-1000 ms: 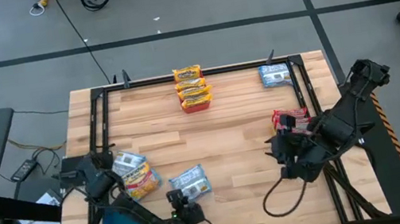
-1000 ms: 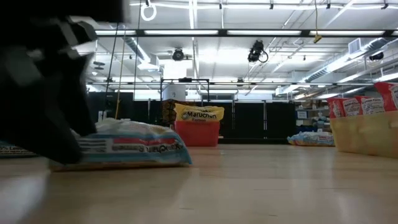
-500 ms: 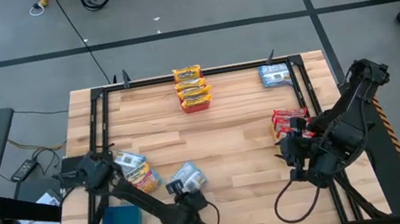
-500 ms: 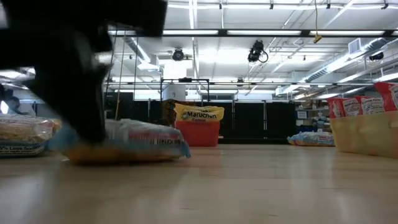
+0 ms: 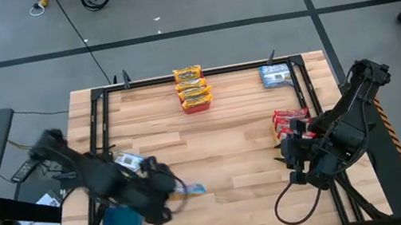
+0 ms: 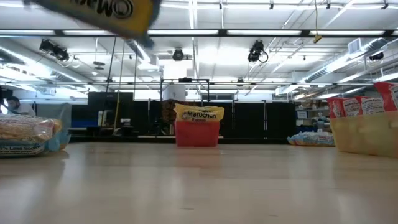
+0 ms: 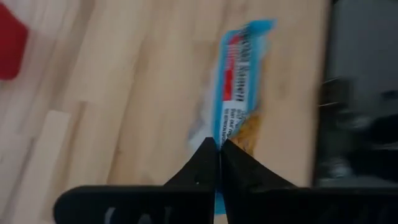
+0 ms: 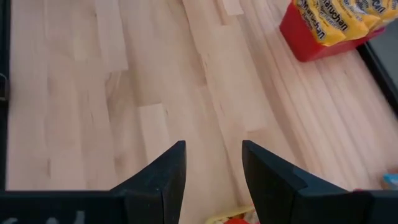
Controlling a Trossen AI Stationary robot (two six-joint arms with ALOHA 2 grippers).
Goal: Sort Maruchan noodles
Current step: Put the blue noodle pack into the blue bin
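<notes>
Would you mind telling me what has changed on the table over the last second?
The left gripper, shut on the blue-edged noodle packet, has lifted it off the table and swung back toward the left edge; in the low view the packet no longer lies on the wood. The right gripper shifted slightly and waits open near the red packets. The yellow packets in the red tray and the far blue packets stayed put.

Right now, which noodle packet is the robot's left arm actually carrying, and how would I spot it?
Start at the wooden table and find its near left corner, where the left arm reaches in. The blue-edged Maruchan packet hangs there, pinched at one end by the left gripper with its fingers closed. Unlike the packet lying flat beside it, this one is lifted clear of the wood.
</notes>
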